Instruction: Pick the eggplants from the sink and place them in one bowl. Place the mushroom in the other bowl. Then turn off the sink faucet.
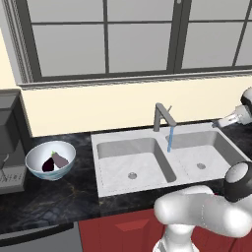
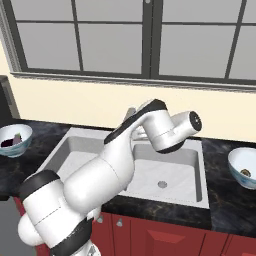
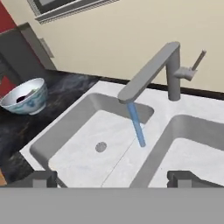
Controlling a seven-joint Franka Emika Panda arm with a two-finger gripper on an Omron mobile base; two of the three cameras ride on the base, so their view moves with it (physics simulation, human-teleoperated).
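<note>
Both eggplants (image 1: 54,161) are seen lying together inside one bowl (image 1: 50,160), which is set on the dark surface (image 1: 54,197) to the left of the sink (image 1: 162,157); the darker one lies at the left, the paler one at the right, and they appear to touch. A second bowl (image 2: 243,168) is set on the surface at the far right of the sink, and a small dark piece, taken to be the mushroom (image 2: 245,173), is seen inside it, too small for more to be told. Both basins of the sink are bare apart from their round drains. The sink faucet (image 3: 159,72) is turned on: a thin blue stream (image 3: 136,124) is seen falling from its slanted spout near the divider between the basins. The hand (image 3: 113,177) is held released, its fingertips (image 3: 43,177) spread wide and nothing grasped, and is pointed across the sink towards the faucet.
</note>
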